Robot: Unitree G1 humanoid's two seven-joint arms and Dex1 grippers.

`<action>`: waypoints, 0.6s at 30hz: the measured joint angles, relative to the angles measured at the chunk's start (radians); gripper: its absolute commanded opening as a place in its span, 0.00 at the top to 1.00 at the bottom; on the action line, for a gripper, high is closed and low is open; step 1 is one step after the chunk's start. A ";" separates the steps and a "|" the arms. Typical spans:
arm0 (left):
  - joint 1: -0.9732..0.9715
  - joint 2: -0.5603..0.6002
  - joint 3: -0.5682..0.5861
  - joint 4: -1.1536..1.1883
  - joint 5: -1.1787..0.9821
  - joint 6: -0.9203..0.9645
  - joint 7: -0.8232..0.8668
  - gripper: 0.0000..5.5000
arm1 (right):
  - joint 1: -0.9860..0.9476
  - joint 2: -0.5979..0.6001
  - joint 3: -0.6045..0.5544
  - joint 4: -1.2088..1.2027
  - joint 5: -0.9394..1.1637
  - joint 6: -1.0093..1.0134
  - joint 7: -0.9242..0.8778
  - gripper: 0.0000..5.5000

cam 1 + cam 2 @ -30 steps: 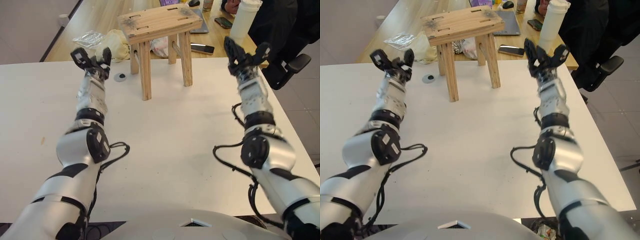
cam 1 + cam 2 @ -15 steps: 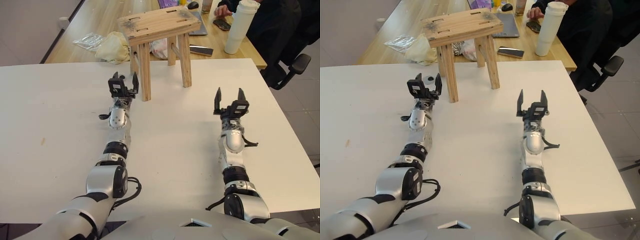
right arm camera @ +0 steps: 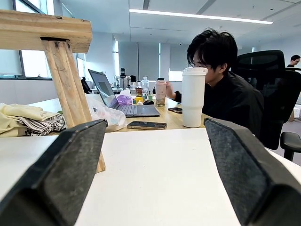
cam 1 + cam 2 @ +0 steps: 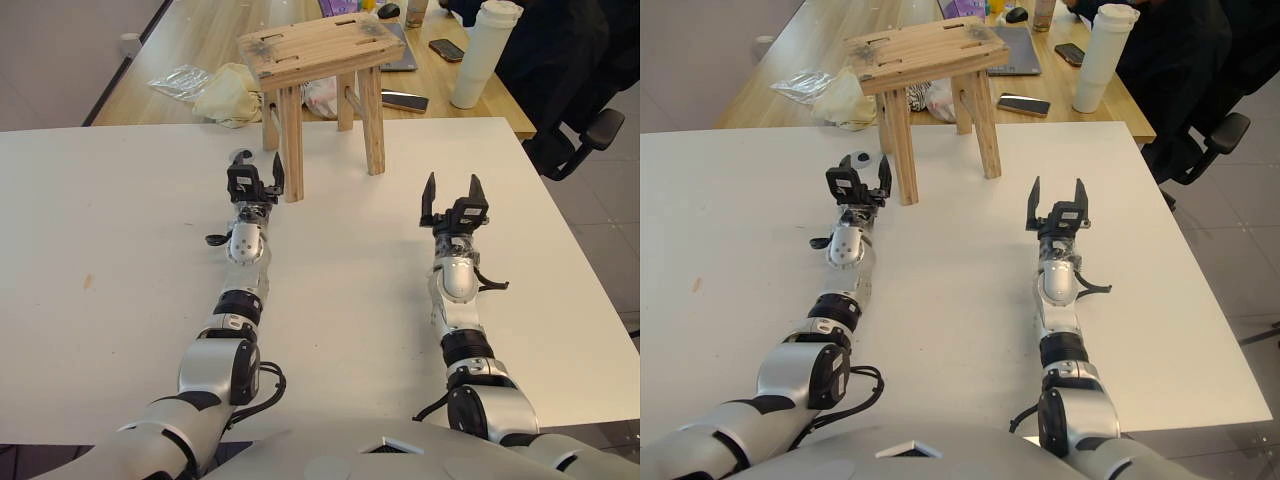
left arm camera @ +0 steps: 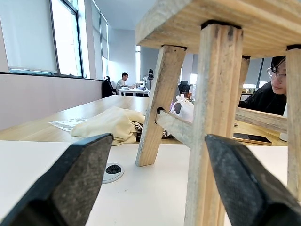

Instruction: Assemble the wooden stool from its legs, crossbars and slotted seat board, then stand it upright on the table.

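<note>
Both arms lie stretched forward, low over the smooth white worktop [image 4: 120, 230]. The left pincer [image 4: 257, 172] has its dark fingers apart, and so does the right pincer [image 4: 452, 190]; neither holds anything. The stool [image 4: 320, 45], pale rough wood with a slotted seat, stands upright just beyond the left pincer, its nearest leg beside one finger.

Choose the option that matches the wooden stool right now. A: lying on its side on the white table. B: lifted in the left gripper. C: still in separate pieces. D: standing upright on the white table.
D: the stool stands assembled on its legs on the white table; the left gripper is open.
</note>
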 measured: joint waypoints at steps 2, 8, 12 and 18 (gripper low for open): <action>0.000 0.001 0.000 0.000 0.000 0.004 0.001 0.35 | -0.003 0.000 0.004 0.000 0.000 -0.002 -0.009 0.31; 0.000 0.002 0.000 0.000 0.000 0.009 0.014 0.35 | -0.003 -0.002 0.014 0.001 -0.001 -0.006 -0.011 0.31; 0.000 0.003 0.000 0.000 0.000 0.010 0.021 0.35 | -0.006 -0.006 0.024 -0.021 0.002 -0.005 0.004 0.31; 0.000 0.004 0.000 -0.006 0.000 0.011 0.029 0.35 | -0.102 -0.093 0.003 -0.126 0.029 0.014 0.039 0.31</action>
